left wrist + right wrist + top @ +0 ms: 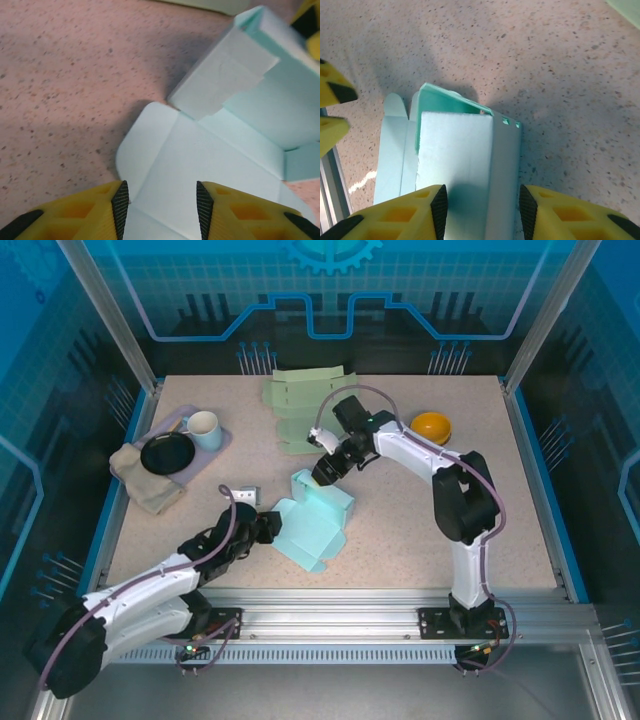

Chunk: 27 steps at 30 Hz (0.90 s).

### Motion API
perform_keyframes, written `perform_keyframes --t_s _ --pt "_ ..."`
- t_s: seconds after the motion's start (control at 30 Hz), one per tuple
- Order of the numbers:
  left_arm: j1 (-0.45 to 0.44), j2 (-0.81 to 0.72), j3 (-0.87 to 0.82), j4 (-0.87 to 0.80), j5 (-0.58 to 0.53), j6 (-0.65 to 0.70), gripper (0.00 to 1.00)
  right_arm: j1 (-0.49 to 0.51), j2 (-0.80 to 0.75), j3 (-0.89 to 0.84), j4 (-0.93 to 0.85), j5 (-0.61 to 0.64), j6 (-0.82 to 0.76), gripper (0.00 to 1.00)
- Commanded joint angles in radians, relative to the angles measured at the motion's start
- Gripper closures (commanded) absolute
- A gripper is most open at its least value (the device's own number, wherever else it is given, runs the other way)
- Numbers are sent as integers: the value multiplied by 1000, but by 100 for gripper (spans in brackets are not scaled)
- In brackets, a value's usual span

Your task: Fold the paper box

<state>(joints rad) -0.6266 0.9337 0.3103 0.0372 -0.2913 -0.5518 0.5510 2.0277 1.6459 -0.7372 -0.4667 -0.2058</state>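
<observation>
Cardboard of a pale mint green makes up the paper box (pixel 315 520), which sits a little to the near side of the worktop's (pixel 400 530) middle, half assembled. At its far end the walls are raised into an open-topped corner, while toward the worktop's near edge a panel with rounded flaps lies flat. In the left wrist view a stepped tab folds over the raised part, and crease lines run across the flat panel. The left end effector (pixel 262 528) lies at the flat panel's left side, its black-padded fingers (pixel 120 205) partly apart over the flap with nothing pinched between them. The right end effector (pixel 328 472) hangs over the raised far end. Its fingers (pixel 526 210) are also partly apart, straddling the upright wall. Whether the pads actually press the card cannot be made out from this angle. The inside of the raised corner is in shadow. Flat green blanks (pixel 300 405) lie at the worktop's far edge, partly covered by the right arm.
</observation>
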Motion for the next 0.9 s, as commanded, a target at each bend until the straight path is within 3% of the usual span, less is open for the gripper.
perform_keyframes --t_s 0.0,0.2,0.3,0.5,0.6,0.87 --pt "-4 59 -14 61 -52 -31 56 19 43 50 -121 -24 -135 56" --pt "-4 148 3 142 -38 13 56 44 25 31 -235 -29 -350 58" --pt "-4 156 -9 218 43 79 56 44 4 15 -280 -71 -405 59" --pt "-5 149 -30 297 74 266 52 39 22 55 -346 -72 -430 60" --pt "-5 194 -17 319 138 386 42 29 21 58 -375 -111 -454 60" --pt "-10 313 33 403 89 471 41 12 14 61 -410 -167 -480 62"
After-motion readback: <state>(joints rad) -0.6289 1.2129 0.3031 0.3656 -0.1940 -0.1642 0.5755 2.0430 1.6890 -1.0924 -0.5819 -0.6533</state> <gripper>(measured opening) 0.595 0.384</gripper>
